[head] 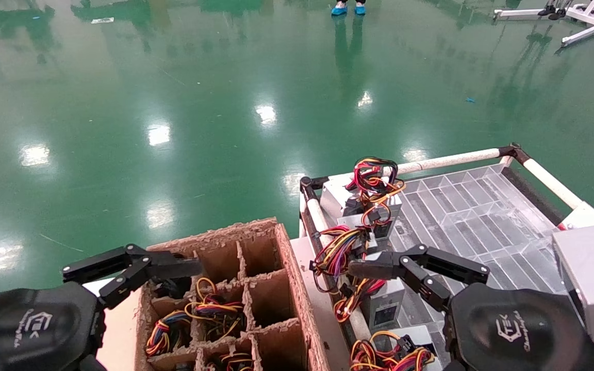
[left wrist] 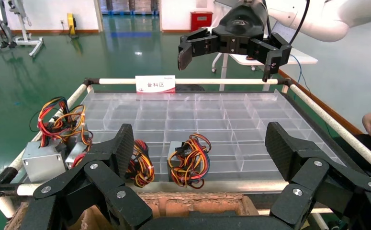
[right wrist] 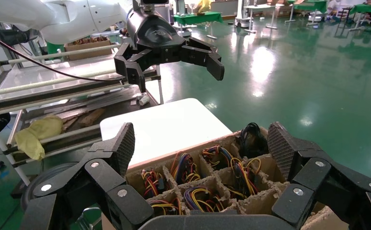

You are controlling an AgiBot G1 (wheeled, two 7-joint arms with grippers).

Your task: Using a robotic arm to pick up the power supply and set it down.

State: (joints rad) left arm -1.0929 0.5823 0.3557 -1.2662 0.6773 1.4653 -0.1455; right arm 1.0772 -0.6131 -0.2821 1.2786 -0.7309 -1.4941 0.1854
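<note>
Two black grippers raised over a workstation on a green floor. Left gripper (head: 132, 273) hovering above the far-left corner of a cardboard divider box (head: 271, 288), fingers spread apart, nothing between them. Right gripper (head: 421, 275) hovering over the left edge of a clear compartment tray (head: 477, 211), fingers likewise spread wide and empty. Several grey power supplies with red, yellow and orange wire bundles lined along that tray edge. Nearest power supply (head: 384, 306) sitting just below and slightly right of the right gripper's fingertips, not touching them. More wire bundles (head: 214, 309) tucked inside the box's cells, below and right of the left gripper.
</note>
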